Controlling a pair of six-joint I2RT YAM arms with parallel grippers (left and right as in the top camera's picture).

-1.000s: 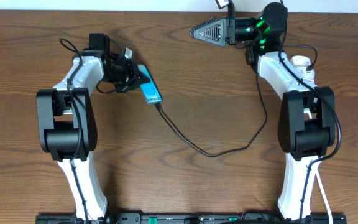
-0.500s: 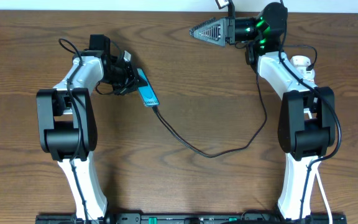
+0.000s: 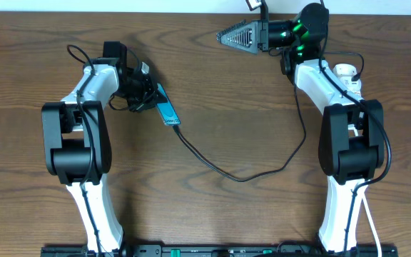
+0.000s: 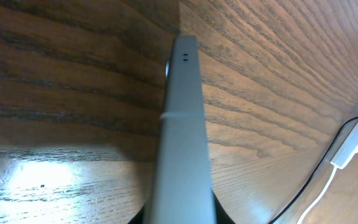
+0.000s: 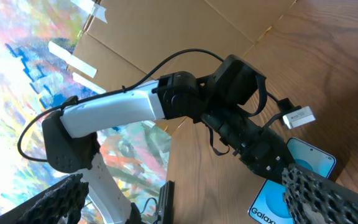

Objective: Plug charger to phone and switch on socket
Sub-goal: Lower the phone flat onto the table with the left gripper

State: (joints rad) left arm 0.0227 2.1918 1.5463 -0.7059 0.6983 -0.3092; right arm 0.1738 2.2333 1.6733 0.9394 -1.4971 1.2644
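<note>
My left gripper (image 3: 145,91) is shut on the phone (image 3: 166,110) and holds it tilted on its long edge, cyan screen partly showing. In the left wrist view the phone's grey edge (image 4: 182,124) runs up from between the jaws (image 4: 180,218). The charger, a thin black cable (image 3: 241,177), meets the phone's lower end and loops right up to the right arm. My right gripper (image 3: 235,34) is open and empty, raised at the back, facing left. Its view shows the phone screen (image 5: 271,206) between its spread fingers (image 5: 182,180). The socket (image 3: 344,71) is mostly hidden behind the right arm.
A white block with a white cord and the black cable lies at the right edge of the left wrist view (image 4: 354,142). The wooden table (image 3: 234,107) spreads between the arms. Cardboard and a colourful backdrop (image 5: 135,37) stand beyond the table's far side.
The left gripper has drawn the phone a little left and turned it further onto its edge. The cable end followed. The right arm has not moved.
</note>
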